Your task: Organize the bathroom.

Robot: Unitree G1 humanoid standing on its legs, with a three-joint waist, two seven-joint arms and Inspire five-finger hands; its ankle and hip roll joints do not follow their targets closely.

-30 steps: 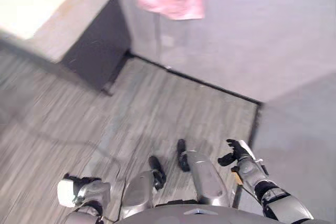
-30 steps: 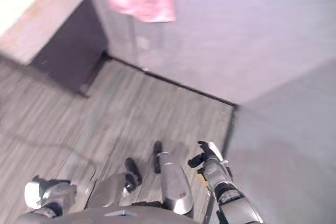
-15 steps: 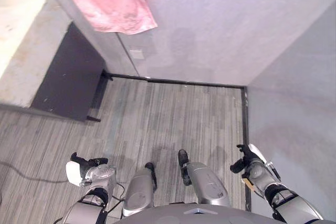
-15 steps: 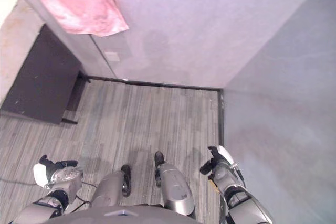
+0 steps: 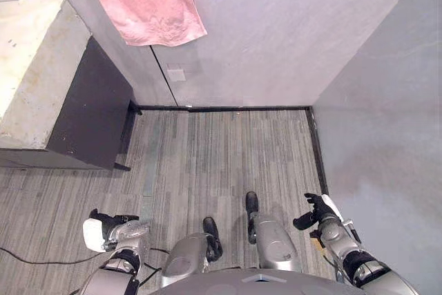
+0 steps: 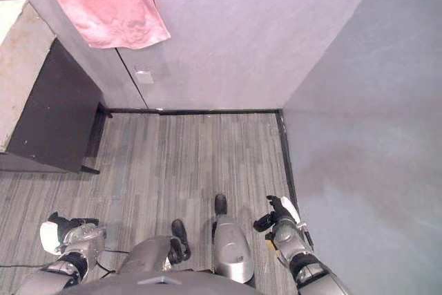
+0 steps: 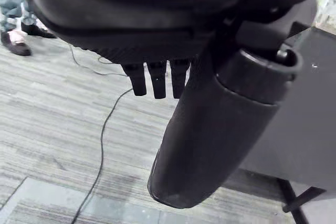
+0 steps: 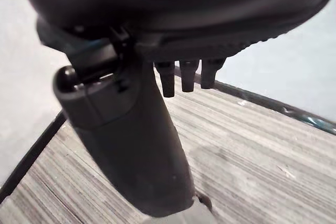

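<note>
A pink towel hangs on the grey wall at the upper left, above a vanity with a pale stone top and a dark side panel. My left hand hangs low at the lower left over the striped floor, fingers relaxed and holding nothing; its thumb and straight fingers show in the left wrist view. My right hand hangs low at the lower right, close to the right wall, also open and empty, with its thumb seen over the floor.
Grey walls meet in a corner ahead and to the right, with a black baseboard. A small white wall plate sits under the towel. The vanity blocks the left. A person's shoes stand on the floor.
The camera has swung and steadied, so the whole picture has shifted towards the room's corner. Both hands stay low and empty at my sides.
</note>
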